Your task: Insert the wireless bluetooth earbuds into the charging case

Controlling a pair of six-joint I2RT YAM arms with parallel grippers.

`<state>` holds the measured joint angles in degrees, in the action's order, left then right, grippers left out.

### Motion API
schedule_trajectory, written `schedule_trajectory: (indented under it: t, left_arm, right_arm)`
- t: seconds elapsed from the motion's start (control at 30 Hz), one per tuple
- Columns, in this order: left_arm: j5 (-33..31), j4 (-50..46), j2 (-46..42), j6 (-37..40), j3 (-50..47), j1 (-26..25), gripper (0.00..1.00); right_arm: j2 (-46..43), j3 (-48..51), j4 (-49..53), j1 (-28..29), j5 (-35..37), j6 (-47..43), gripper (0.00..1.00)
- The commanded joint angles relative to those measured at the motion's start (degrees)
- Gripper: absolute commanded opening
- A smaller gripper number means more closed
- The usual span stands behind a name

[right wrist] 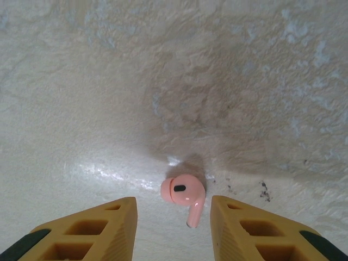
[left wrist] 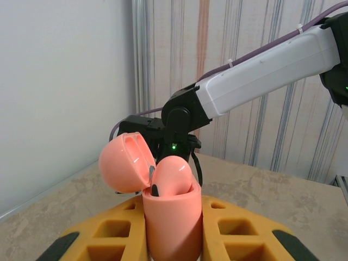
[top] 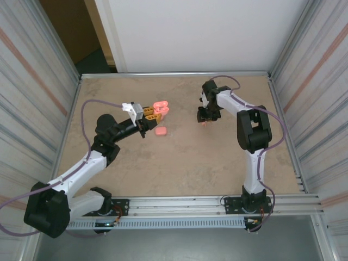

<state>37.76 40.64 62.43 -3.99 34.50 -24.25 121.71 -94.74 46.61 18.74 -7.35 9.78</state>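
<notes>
The left gripper (top: 153,112) is pinched tight on the charging case (left wrist: 173,223), clamping its lower body between yellow fingers (left wrist: 244,236). The case stands upright with its lid (left wrist: 124,164) swung open to the left, and a rounded pink piece (left wrist: 175,173) with a dark spot rises out of its mouth. Just nearer the arm bases than this case, a second pink case (top: 160,131) lies on the table (top: 179,163). Well to the right of the held case, the right gripper (top: 205,117) hangs low over the table with jaws spread. One earbud (right wrist: 183,191) lies between them on the surface, stem toward the camera, touching neither finger.
</notes>
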Motion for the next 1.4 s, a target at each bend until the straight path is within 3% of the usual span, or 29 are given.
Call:
schedule_trajectory:
  t: [0.0,1.0,1.37]
  left_arm:
    - [-0.57,0.93,-1.70,1.35,2.06,-0.33,0.00]
    - [-0.84,-0.20,-2.84,1.66,1.40,-0.36,0.00]
    - [-1.17,-0.56,-3.56,1.72,0.94,-0.33,0.00]
  right_arm:
    - [1.22,-1.77,1.86,0.42,0.41,-1.16,0.39]
    - [4.19,-2.11,1.44,0.71,1.02,-1.66,0.35]
    - [4.34,-1.77,1.40,0.70,1.28,-1.87,0.28]
